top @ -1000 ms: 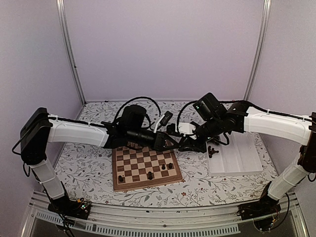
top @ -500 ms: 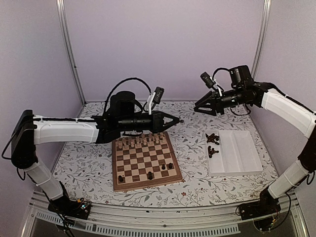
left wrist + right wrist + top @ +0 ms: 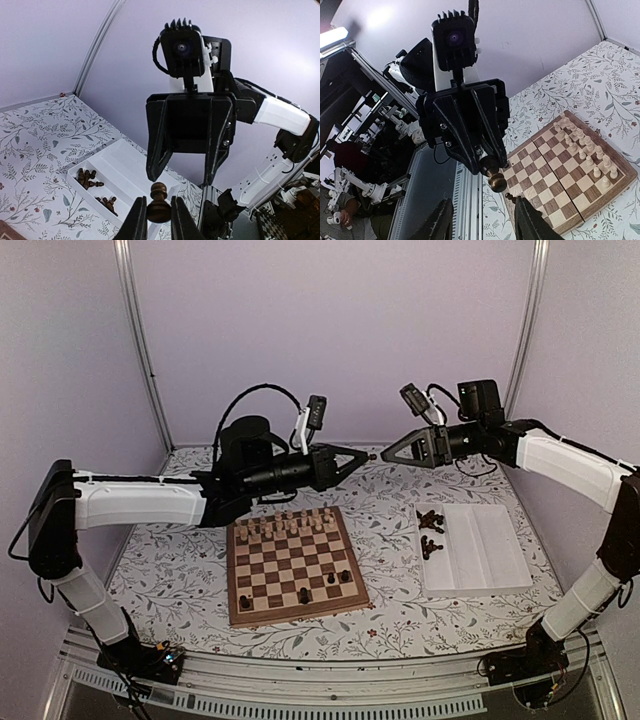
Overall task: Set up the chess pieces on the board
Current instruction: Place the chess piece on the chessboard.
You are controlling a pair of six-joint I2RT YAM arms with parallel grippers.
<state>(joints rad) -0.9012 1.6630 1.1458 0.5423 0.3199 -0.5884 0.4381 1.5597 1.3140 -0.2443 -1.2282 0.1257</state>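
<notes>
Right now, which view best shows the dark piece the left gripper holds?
Left wrist view: the dark piece sits close-up, pinched in the left gripper, its knob and collar clear. The right wrist view shows it smaller, at that gripper's tip. The top view gives only a dark speck.

Board (image 3: 290,565): wood, dark and cream checks, brown border, smooth with a satin sheen. Dark chess piece (image 3: 158,201): turned wood, varnished, glossy highlight on the knob. Pale pieces (image 3: 292,526): light wood by the look, finish too small to tell. Tray (image 3: 485,552): white plastic, smooth, near matt. Table cover (image 3: 400,500): leaf print, matt, cloth or paper, can't tell. Left gripper (image 3: 366,456) and right gripper (image 3: 390,454): matt black plastic. Arm shells (image 3: 150,505): white plastic, slight gloss; joints black, matt. Corner posts (image 3: 138,340): bare metal, brushed look. Walls (image 3: 330,330): flat matt.
</notes>
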